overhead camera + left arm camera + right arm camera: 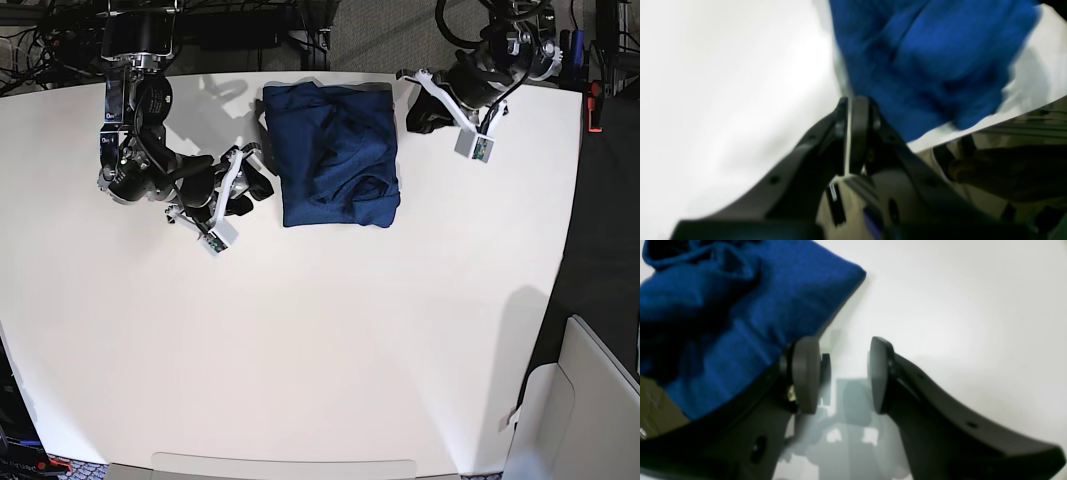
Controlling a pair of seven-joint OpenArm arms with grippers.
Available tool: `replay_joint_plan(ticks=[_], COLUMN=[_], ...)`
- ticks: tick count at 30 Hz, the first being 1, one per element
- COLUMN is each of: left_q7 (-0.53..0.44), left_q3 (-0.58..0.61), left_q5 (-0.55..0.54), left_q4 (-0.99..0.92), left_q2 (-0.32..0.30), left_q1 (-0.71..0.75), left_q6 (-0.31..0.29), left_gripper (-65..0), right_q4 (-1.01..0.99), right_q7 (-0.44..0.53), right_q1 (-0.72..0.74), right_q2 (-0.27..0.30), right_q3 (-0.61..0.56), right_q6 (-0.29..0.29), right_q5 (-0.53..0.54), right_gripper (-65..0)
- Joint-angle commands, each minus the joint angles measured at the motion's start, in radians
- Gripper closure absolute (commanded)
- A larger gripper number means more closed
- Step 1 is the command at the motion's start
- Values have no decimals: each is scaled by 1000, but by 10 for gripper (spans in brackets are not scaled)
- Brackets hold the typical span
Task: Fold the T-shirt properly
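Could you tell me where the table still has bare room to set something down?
The whole near half of the table, in front of the shirt, is bare. It is crowded at the far edge, where the right gripper and left gripper flank the shirt.

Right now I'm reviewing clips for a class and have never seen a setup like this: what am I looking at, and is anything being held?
This is a two-armed robot at a white table. The base view looks straight down. The other two pictures come from cameras on the wrists, looking along each gripper. A dark blue T-shirt, folded into a rumpled rectangle, lies near the table's far edge. The right gripper is beside the shirt with its jaws open and nothing between them. The left gripper has its jaws nearly together; that view is blurred, but they seem empty. So nothing is held.
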Motion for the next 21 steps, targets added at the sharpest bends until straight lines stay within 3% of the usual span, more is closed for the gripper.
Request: replay_joint_plan(ticks=[1, 6, 12, 21], left_q7=[-16, -16, -18, -18], left_q3=[-2, 0, 77, 196], left_q5=[-31, -131, -147, -147], left_q4=[19, 19, 20, 20], left_q2=[2, 2, -67, -69], left_q1=[-12, -54, -120, -159], left_q6=[-6, -5, -2, 0], left_gripper=[-60, -131, -132, -130], right_q4=[15, -16, -42, -93], right_q7=[25, 33, 46, 46], right_q1=[18, 18, 26, 53], right_q2=[1, 7, 7, 5], right_q3=[0, 0, 0, 0], right_q6=[5, 5, 5, 5], right_q5=[15, 15, 13, -30], right_gripper=[-254, -254, -254, -254])
